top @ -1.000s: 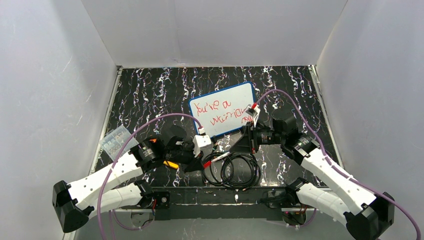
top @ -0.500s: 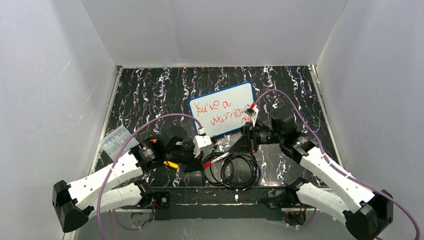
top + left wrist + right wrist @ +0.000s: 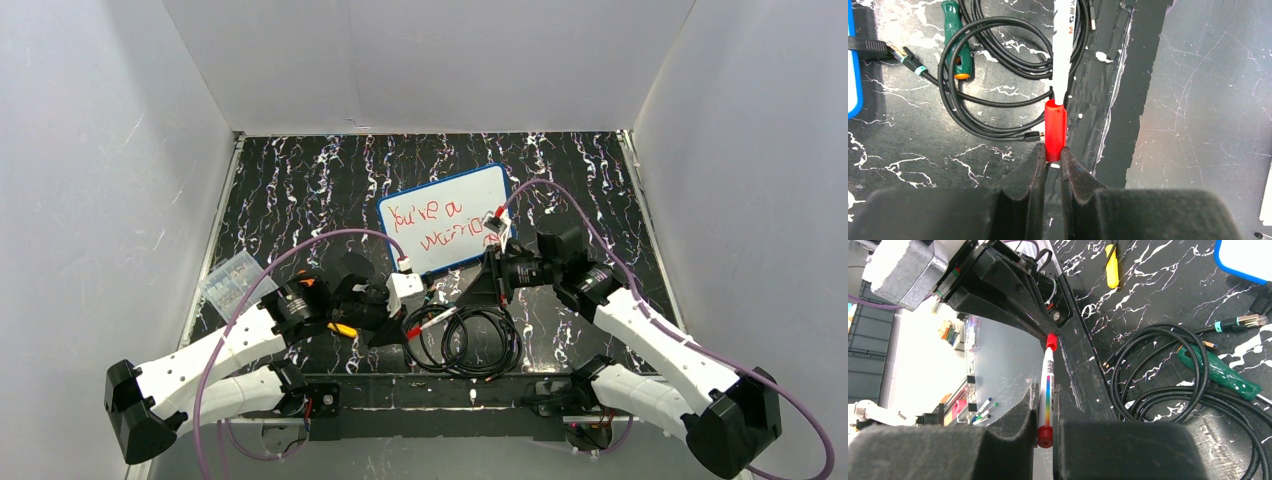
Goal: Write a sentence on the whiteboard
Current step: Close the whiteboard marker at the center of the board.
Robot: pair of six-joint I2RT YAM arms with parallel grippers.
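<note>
The whiteboard lies at mid-table, blue-framed. On it is the sentence in red, two lines; the right wrist hides the end of the lower line. A white marker spans between both grippers near the front edge. My left gripper is shut on its red cap, and the marker barrel runs into the cap. My right gripper is shut on the barrel near its red rear end. The cap sits at the far end in that view.
A coiled black cable lies under the marker. A green-handled screwdriver lies under the coil. A yellow-handled tool lies by the left wrist. A clear plastic box sits at the left edge. White walls enclose the table.
The right arm has shifted slightly left. The left arm and marker have barely moved.
</note>
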